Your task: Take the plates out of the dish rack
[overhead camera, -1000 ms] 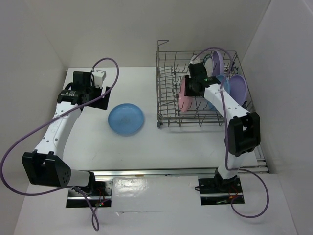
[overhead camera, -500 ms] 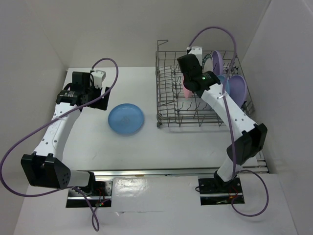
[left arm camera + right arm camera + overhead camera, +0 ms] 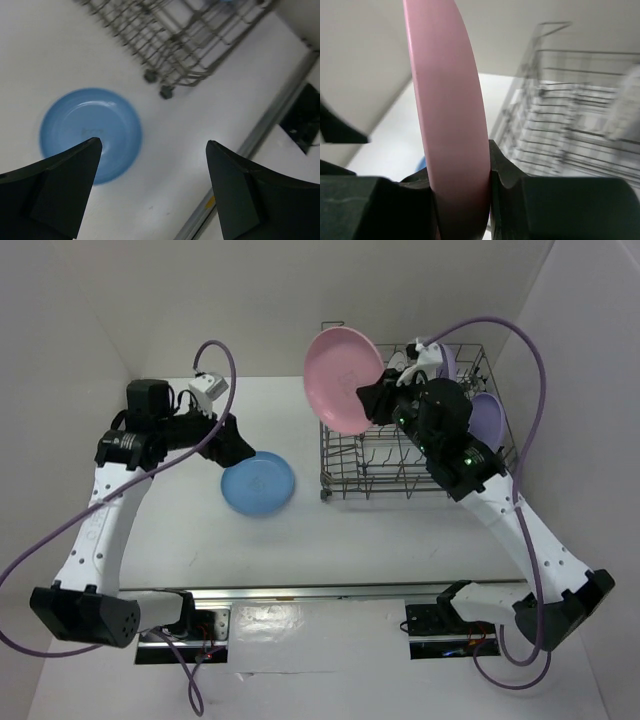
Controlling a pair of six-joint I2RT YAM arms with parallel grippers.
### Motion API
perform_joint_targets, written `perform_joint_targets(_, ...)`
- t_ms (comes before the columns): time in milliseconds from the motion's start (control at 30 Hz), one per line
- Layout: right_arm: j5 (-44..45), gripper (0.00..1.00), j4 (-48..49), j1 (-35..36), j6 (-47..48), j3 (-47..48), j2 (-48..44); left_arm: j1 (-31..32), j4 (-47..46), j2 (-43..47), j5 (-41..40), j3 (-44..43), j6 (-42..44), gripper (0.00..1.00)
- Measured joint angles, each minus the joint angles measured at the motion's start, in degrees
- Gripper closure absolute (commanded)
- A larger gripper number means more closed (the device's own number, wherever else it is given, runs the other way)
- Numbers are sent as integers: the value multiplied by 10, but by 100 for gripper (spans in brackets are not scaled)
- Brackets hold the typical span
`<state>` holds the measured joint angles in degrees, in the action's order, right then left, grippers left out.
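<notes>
Since a second ago, the right arm (image 3: pixel 500 500) has lifted the pink plate (image 3: pixel 343 380) out of the dish rack (image 3: pixel 345 480), and the left arm (image 3: pixel 110 500) has swung toward the blue plate (image 3: pixel 258 483).

In the top view, the pink plate hangs over the rack's upper-left corner. The right jaws grip its right rim, and its face is turned to the camera. The blue plate lies flat on the counter (image 3: pixel 300 540), lower left of the pink one and nearer the left jaws. Lilac plates (image 3: pixel 487 415) stand in the rack's right part.

In the left wrist view, the left jaws stand wide and hold nothing. The blue plate (image 3: pixel 90 132) is at centre left and the rack (image 3: pixel 185 55) at the top.

In the right wrist view, the right jaws pinch the pink plate (image 3: pixel 450 125), which is upright and edge-on. The rack (image 3: pixel 570 125) lies to the right.
</notes>
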<state>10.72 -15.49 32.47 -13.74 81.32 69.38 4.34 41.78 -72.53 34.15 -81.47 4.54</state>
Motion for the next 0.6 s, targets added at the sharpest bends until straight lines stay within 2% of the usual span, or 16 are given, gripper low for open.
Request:
perform_joint_targets(133, -158, 100, 97, -14, -38, -58, 22, 3, -44, 45, 141, 42, -18, 0)
perform_joint_targets(300, -297, 100, 182, -18, -84, -134, 65, 3, -85, 31, 214, 68, -50, 0)
perform_joint_targets(400, -353, 100, 219, -18, -111, -162, 79, 3, -102, 12, 222, 84, -66, 0)
perform_joint_targets(600, -411, 100, 297, -18, -156, -204, 80, 3, -111, 6, 162, 98, -75, 0)
